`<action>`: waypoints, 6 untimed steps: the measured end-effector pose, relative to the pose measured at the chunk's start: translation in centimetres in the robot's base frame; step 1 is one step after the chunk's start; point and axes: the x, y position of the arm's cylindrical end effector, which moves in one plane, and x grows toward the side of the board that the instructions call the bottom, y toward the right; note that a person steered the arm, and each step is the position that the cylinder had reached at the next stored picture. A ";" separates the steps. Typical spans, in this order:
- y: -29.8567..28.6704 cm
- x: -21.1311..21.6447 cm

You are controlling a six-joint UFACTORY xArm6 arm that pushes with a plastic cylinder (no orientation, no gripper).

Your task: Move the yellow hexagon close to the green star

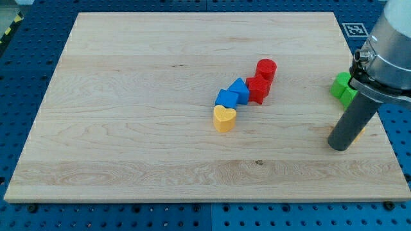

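Observation:
My tip rests on the board near the view's right edge. A sliver of yellow shows just behind the rod on its right; it is mostly hidden and its shape cannot be made out. Green blocks lie just above the tip, toward the view's top, partly covered by the arm, so their shapes are unclear. The yellow sliver sits a short way below the green blocks.
Mid-board is a diagonal cluster: a red cylinder, a red block, a blue block, another blue block and a yellow heart. The wooden board ends close to the right of the tip.

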 end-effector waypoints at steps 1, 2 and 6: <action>0.5 1.4; 3.5 2.4; 1.7 -1.6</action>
